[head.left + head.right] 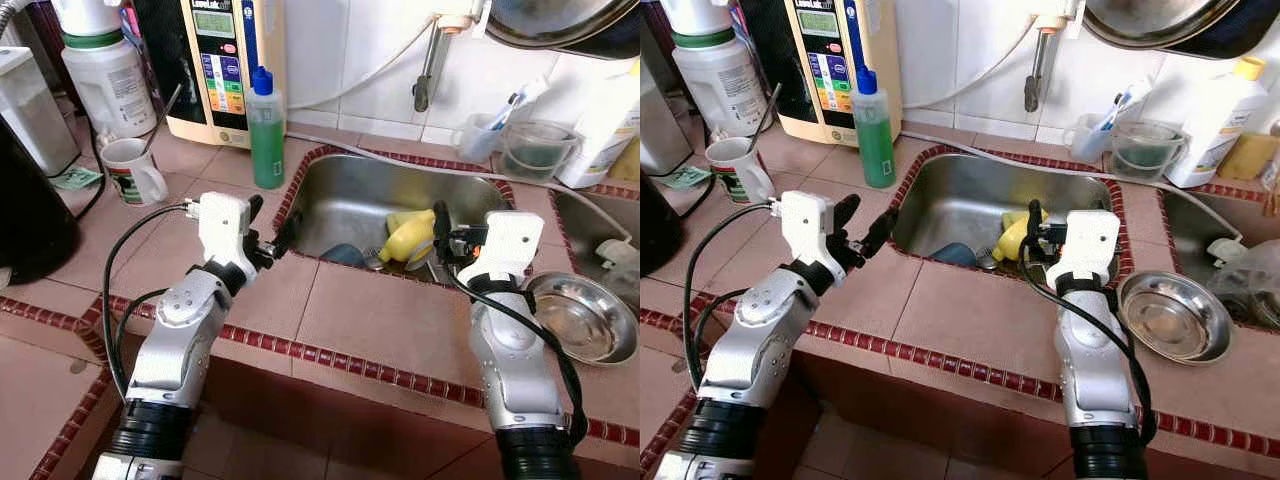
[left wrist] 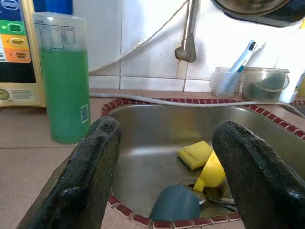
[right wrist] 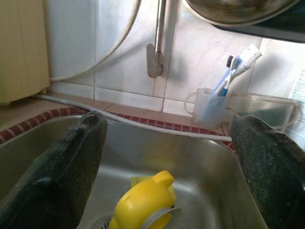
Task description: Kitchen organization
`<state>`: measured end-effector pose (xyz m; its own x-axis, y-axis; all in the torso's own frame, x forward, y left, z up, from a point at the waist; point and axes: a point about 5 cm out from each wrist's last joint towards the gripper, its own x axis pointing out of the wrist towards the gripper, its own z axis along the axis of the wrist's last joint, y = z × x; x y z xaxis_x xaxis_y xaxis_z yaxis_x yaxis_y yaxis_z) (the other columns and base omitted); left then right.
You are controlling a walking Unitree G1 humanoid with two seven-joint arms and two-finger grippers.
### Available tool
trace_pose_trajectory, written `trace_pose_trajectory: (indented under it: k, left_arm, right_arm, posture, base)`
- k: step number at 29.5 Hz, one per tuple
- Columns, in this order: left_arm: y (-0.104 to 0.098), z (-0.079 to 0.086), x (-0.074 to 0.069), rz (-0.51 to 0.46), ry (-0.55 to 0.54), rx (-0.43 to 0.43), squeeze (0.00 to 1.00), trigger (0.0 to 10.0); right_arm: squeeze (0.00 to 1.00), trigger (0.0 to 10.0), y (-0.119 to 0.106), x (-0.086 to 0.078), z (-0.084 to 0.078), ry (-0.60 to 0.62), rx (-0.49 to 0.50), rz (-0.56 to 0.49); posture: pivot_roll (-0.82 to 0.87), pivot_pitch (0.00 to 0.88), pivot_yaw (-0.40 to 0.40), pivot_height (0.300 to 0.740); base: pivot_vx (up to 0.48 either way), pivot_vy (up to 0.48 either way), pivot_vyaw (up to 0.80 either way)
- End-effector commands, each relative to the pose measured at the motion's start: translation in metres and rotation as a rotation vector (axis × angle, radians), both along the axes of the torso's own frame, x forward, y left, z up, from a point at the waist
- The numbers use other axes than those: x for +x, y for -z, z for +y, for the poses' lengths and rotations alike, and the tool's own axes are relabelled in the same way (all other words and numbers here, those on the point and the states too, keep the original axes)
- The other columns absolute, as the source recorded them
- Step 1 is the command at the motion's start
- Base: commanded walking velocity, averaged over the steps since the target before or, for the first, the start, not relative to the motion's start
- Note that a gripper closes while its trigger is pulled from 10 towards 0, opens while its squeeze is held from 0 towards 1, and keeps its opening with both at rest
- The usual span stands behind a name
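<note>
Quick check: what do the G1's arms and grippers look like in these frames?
Both arms are silver metal with black ribbed cuffs at the base. Each wrist carries a boxy white housing. Black cables loop outside each arm into that housing. The left gripper and right gripper each have two long black fingers with a rough, grainy surface.

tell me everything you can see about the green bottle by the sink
The green bottle is a tall, clear plastic cylinder, nearly full of green liquid, with a blue cap and a barcode label low on its side. It stands upright on the tiled counter just left of the sink, in front of the beige wall unit. Neither claw touches it.
</note>
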<state>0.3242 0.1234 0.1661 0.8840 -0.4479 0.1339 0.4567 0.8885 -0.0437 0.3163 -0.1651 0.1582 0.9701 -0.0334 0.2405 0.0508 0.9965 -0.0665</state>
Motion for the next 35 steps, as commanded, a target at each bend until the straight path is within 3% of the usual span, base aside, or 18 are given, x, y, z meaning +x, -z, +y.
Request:
trace_pose_trajectory:
  k: [1, 21, 35]
  left_arm:
    - [-0.006, -0.003, 0.002, -0.026, 0.013, 0.004, 0.0, 10.0]
    - [-0.012, -0.007, 0.012, -0.057, 0.032, -0.007, 0.0, 10.0]
    - [-0.011, -0.008, 0.011, -0.059, 0.053, 0.009, 0.0, 10.0]
  right_arm:
    - [0.0, 10.0, -0.006, -0.002, 0.0, -0.009, -0.001, -0.026]
    - [0.0, 10.0, -0.012, 0.009, 0.002, -0.008, -0.001, -0.051]
    - [0.0, 10.0, -0.009, 0.009, 0.007, -0.019, -0.006, -0.046]
  posture:
    - [0.02, 0.0, 0.01, 0.74]
    - [0.03, 0.0, 0.011, 0.74]
    - [0.03, 0.0, 0.015, 0.74]
  base:
    - [0.0, -0.337, 0.0]
    - [0.0, -0.351, 0.0]
    - [0.0, -0.354, 0.0]
